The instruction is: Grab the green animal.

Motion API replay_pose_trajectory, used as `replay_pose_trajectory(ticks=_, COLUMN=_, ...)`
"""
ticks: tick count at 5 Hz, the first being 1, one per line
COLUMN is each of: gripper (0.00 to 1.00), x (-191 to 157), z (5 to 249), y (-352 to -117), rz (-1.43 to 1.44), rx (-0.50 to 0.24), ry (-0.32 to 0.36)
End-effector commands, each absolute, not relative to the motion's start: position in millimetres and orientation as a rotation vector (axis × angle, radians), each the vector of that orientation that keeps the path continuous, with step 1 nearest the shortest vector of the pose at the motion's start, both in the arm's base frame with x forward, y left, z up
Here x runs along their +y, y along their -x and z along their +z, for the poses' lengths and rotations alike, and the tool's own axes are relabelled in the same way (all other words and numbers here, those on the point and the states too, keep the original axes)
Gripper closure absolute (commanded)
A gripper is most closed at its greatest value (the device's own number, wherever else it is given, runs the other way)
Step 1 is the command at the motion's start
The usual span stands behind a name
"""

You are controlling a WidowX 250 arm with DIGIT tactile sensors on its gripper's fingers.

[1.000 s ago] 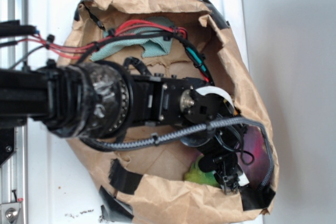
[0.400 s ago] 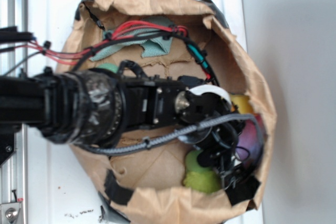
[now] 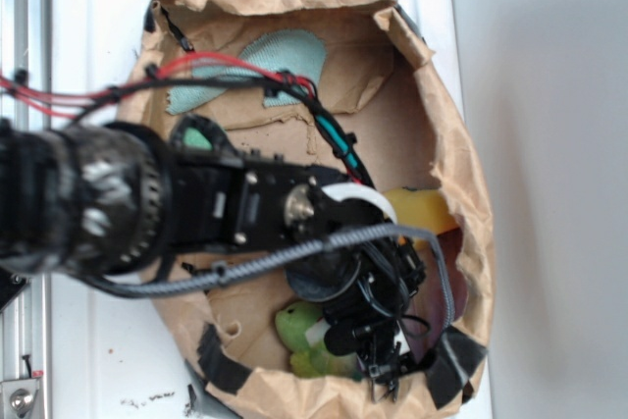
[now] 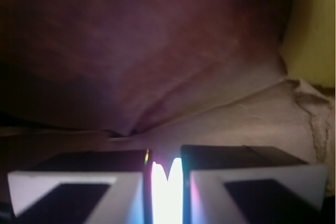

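Gripper (image 3: 385,365) sits low at the paper bag's (image 3: 461,183) near rim; in wrist view the jaws are nearly together w/ only a thin bright slit between, nothing green seen between them, so prob. not holding. Green animal (image 3: 302,333) lies just beside it on the bag floor by that rim; looks soft, light, squashy, so pinch across the fuzzy body, not the smooth head. Tight there w/ bag wall close; more open floor toward the teal cloth (image 3: 280,58) at the far rim.

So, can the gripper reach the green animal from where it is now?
Probably yes: the green animal lies right beside the gripper inside the paper bag, with nothing between them, but the nearly shut jaws must open first.
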State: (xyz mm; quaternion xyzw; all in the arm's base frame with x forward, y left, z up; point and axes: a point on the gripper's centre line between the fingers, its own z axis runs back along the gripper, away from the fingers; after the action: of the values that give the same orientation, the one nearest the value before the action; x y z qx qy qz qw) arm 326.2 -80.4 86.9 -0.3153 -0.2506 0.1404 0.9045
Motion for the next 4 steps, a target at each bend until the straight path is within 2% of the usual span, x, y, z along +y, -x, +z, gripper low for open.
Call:
replay_pose_trajectory(ticks=1, gripper=0.0, x=-64, z=130, y=-320, rz=0.307, rx=-0.623, ry=0.717)
replay_pose_trajectory(ticks=2, gripper=0.0, x=-70, z=128, y=-314, rz=0.213, rx=-0.539, ry=0.723)
replay_pose_trajectory(ticks=3, gripper=0.0, x=-63, z=122, y=-313, rz=-0.023, rx=-0.365, ry=0.658)
replay_pose_trajectory(ticks=4, gripper=0.0, x=-49, z=132, y=-314, rz=-0.098, rx=-0.424, ry=0.413)
